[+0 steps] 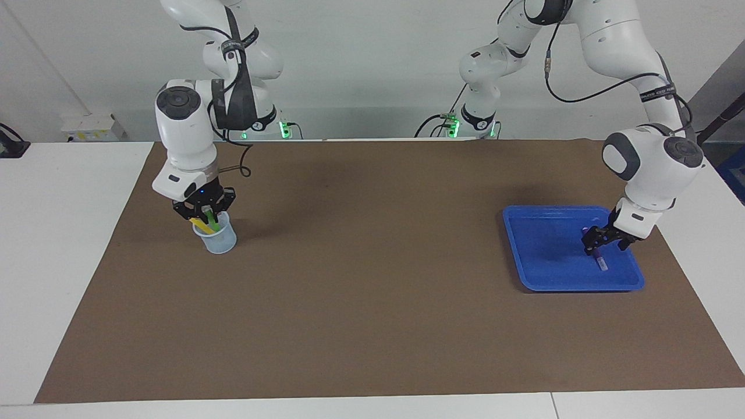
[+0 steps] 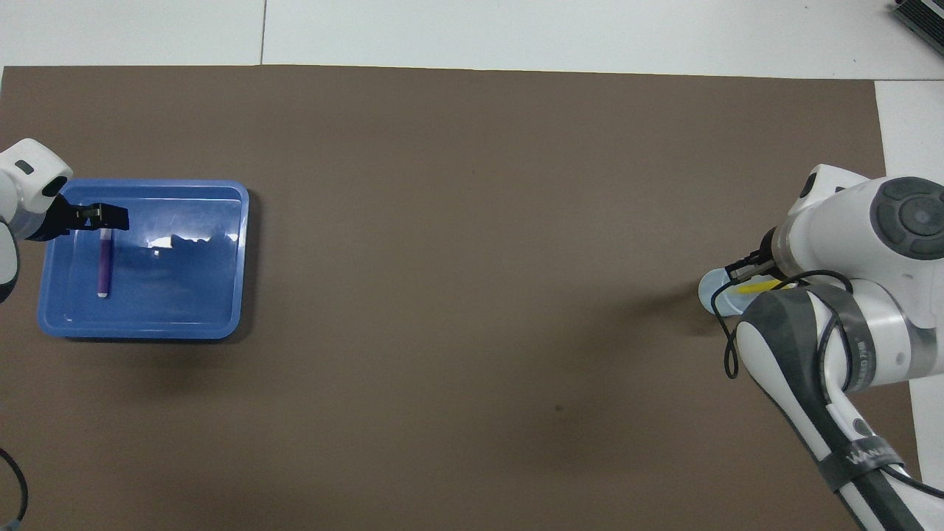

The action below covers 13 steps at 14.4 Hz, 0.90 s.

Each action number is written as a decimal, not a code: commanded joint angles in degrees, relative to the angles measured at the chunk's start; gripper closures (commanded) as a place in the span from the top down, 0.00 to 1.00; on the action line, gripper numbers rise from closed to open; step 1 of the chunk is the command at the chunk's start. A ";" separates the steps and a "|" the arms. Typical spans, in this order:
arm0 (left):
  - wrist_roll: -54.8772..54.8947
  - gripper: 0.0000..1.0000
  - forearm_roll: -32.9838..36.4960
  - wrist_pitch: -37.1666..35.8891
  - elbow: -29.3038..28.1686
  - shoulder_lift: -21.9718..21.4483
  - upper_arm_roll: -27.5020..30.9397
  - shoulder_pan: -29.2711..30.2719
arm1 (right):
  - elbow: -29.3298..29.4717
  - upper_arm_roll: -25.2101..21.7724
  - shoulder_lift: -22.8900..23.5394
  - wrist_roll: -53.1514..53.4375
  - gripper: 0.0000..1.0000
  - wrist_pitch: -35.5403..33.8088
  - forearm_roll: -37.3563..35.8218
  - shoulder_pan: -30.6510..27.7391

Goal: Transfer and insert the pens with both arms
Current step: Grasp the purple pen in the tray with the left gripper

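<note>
Brown paper matting covers the white table (image 1: 70,244), with both arm bases at twelve o'clock in the facing view

Toward the left arm's end, at about three o'clock in that view, sits a shallow blue plastic tray (image 1: 541,256). A slim purple marker pen with a pale cap end (image 2: 105,264) lies flat in it, its long axis running nearer-to-farther from the robots. The left gripper (image 1: 605,240) is coming down above the tray with its fingers spread wide, over the end of the pen nearer the robots in the facing view; I cannot tell whether it touches the pen. This arm is plainly the nearer one to the pen.

Toward the right arm's end, at about nine o'clock, stands a small translucent pale-blue plastic cup (image 1: 220,237). A yellow marker pen (image 1: 201,222) leans in it. The right gripper (image 1: 205,213), directly over the cup mouth, is clamped on a bright green marker pen (image 1: 210,220) whose lower part is already inside the cup.

Judgement: the left fingers must still go lower before they close across the purple pen's width
</note>
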 commanded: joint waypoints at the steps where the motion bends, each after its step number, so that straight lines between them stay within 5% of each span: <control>1: 0.68 1.00 1.06 3.93 -2.62 0.67 -0.56 1.79 | -0.99 0.73 0.61 -0.73 0.00 2.08 -0.89 -1.70; 5: 0.67 0.96 1.06 7.10 -5.00 1.73 -0.56 2.84 | -2.22 0.73 0.61 0.24 0.00 3.06 -0.89 -1.96; 8: 1.46 0.82 1.06 10.61 -7.72 1.82 -0.48 3.02 | -2.31 0.82 0.52 0.85 0.00 2.79 -0.80 -1.96; 9: 1.38 0.73 1.06 10.71 -7.99 1.82 -0.56 3.28 | -2.31 0.82 0.52 0.86 0.17 2.79 -0.80 -1.96; 10: 1.29 0.53 1.06 10.27 -7.82 1.82 -0.48 3.11 | -2.31 0.82 0.52 0.86 0.51 2.70 -0.80 -2.05; 11: 1.29 0.33 1.06 9.92 -7.56 1.82 -0.48 3.11 | -2.22 0.82 0.52 0.86 0.71 2.36 -0.80 -1.96; 12: 1.29 0.25 1.06 9.31 -7.38 1.82 -0.48 3.11 | -2.22 0.82 0.52 0.86 0.79 2.09 -0.80 -1.96; 13: 1.20 0.18 1.06 8.35 -6.86 1.82 -0.48 3.02 | -2.22 0.82 0.43 0.86 0.97 1.74 -0.71 -1.96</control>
